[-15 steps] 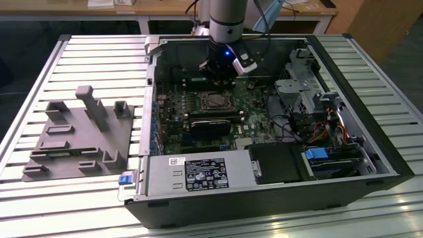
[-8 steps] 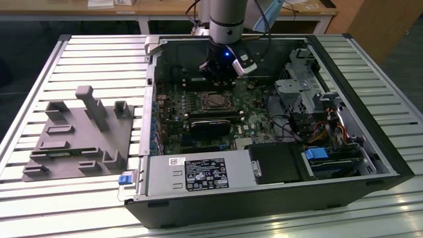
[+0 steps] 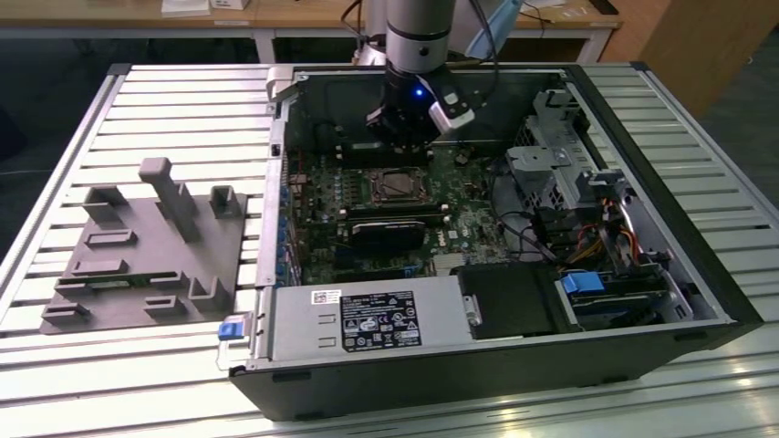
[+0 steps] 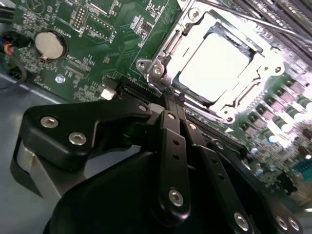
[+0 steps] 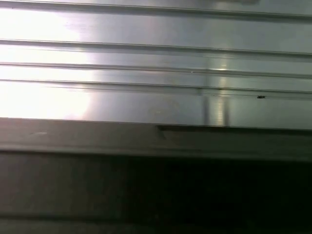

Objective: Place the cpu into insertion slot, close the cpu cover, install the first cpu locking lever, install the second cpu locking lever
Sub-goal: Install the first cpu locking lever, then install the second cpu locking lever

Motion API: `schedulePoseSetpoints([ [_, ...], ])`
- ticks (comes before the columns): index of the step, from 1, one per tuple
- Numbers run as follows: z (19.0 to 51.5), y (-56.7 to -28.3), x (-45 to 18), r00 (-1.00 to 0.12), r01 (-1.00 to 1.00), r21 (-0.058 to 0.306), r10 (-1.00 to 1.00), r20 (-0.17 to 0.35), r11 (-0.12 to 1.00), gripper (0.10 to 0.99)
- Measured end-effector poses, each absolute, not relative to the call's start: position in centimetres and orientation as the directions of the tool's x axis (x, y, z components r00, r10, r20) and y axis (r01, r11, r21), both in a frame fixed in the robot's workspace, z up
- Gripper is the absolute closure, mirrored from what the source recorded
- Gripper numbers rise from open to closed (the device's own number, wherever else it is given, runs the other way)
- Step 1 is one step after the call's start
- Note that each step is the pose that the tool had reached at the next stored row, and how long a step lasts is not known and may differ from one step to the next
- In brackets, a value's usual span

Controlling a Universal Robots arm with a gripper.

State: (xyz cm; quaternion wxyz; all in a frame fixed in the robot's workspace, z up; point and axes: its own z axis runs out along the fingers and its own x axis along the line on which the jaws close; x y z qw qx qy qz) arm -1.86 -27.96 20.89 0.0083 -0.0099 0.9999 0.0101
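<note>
The cpu (image 4: pixel 214 66) already sits in the slot (image 4: pixel 161 63) with the cover (image 4: pixel 234 105) down over it, its pale top showing through the window, so the work looks to be at the locking levers. The hand (image 4: pixel 170 100) is clenched, empty, its tips right at the socket's edge; catching a thin lever would take precise placement.

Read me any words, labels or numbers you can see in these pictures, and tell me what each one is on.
Nothing reads clearly.
Black and white sticker on the silver metal box, exterior view: print too small to read.
White markings on the green circuit board, second wrist view: too blurred to read.
Pale silver square cpu: washed out by glare, nothing legible.
</note>
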Motion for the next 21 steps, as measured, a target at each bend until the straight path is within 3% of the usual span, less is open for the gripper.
schedulePoseSetpoints([
  [21,21.07,-28.5,-1.86,-1.0,-0.02,0.02,-0.02,-0.017,1.0,0.98],
])
